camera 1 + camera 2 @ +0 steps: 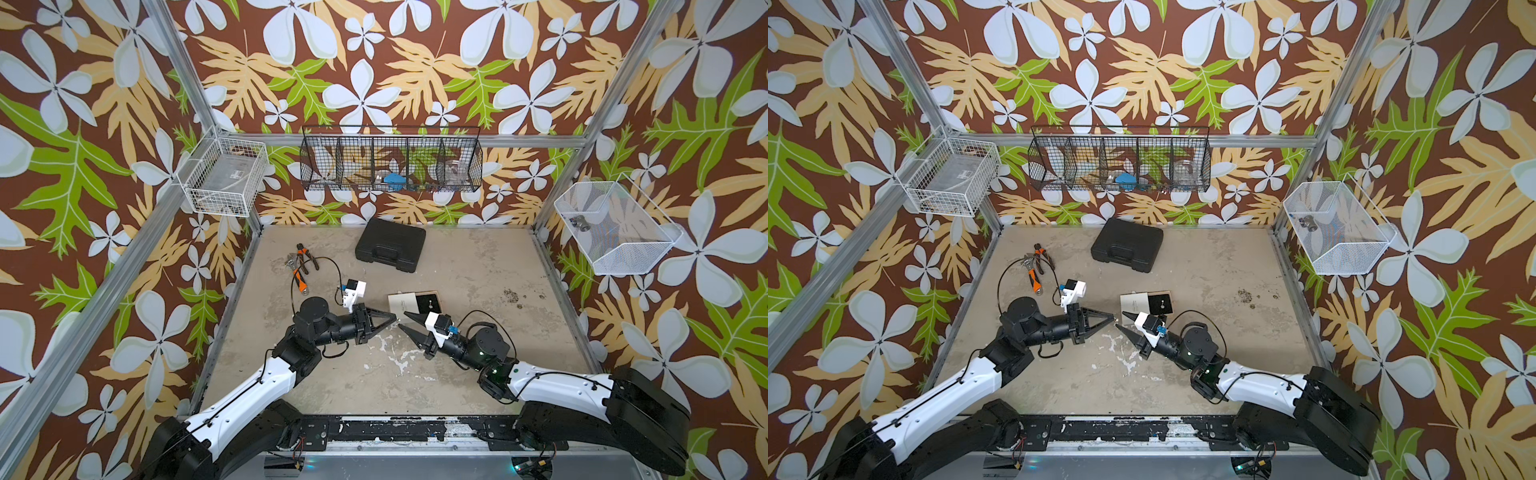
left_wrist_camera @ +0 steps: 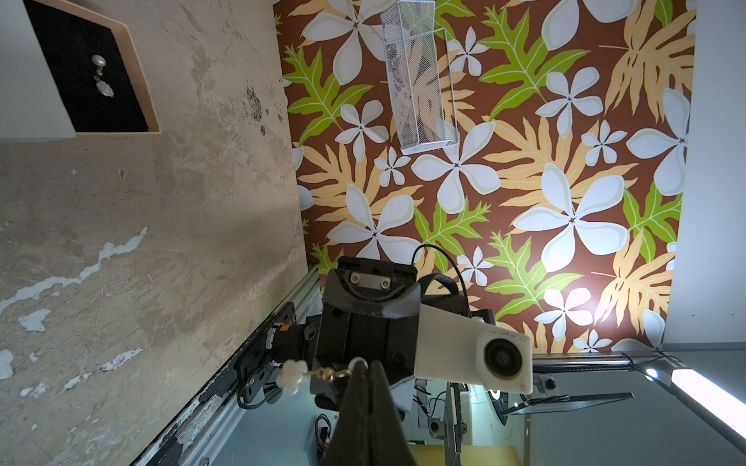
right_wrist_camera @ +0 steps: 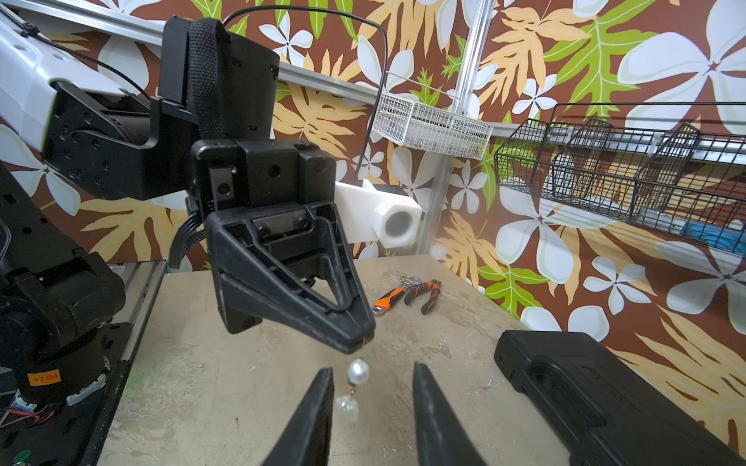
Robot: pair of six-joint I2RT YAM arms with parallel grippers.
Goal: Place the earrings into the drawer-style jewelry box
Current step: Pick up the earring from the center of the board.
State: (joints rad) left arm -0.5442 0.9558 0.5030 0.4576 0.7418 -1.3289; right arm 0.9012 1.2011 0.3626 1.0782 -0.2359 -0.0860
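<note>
One pale pearl-drop earring (image 3: 358, 372) pinched in tight-pressed left gripper (image 3: 358, 343), dangling ahead of spread right gripper (image 3: 373, 368); second earring (image 2: 101, 74) inside black-lined tan tray (image 2: 142, 60).

Evenly bright, soft shadows; wrist views bend at edges.

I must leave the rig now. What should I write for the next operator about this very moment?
Left end effector: shut on the hook of the second earring, which dangles free.
Right end effector: open, straddling that earring.
Done: first earring lies in the box's open tray.
To do: put the second earring in the tray, then probably slide it into the white sleeve.
</note>
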